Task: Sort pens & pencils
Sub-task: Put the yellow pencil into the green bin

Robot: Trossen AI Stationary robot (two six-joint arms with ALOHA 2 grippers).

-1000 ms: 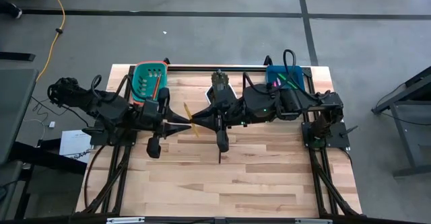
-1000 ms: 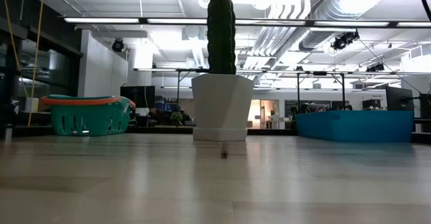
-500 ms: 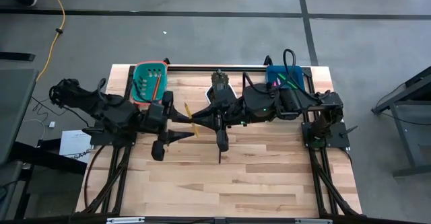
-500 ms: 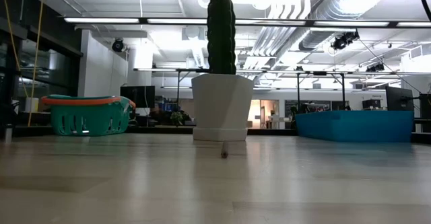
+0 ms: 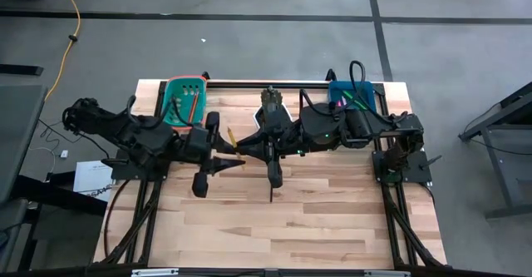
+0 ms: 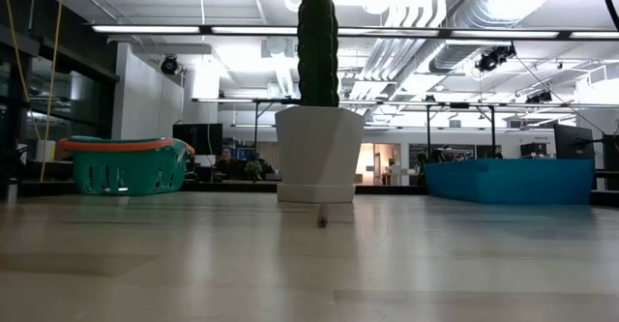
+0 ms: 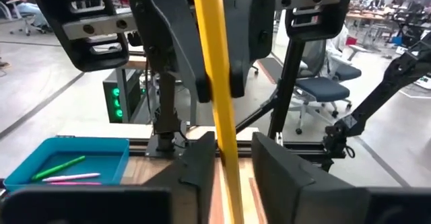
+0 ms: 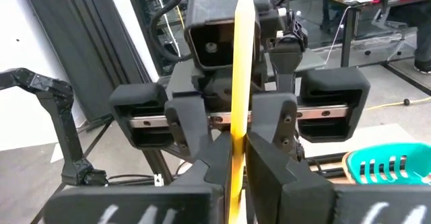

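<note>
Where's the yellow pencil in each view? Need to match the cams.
High view: yellow pencil mid-table, between the left gripper and right gripper.
Low view: not in it.
Left wrist view: pencil runs upright through the picture's middle, between the fingers.
Right wrist view: pencil upright at centre, clamped by the right gripper.
Shared landmark: teal basket, also in low and right wrist views.

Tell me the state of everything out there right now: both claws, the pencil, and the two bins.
Right claw: shut on the yellow pencil.
Left claw: open, fingers either side of that same pencil.
Yellow pencil: held off the table, between both claws.
Blue bin: holds pink and green pens.
Green basket: holds pencils.
</note>
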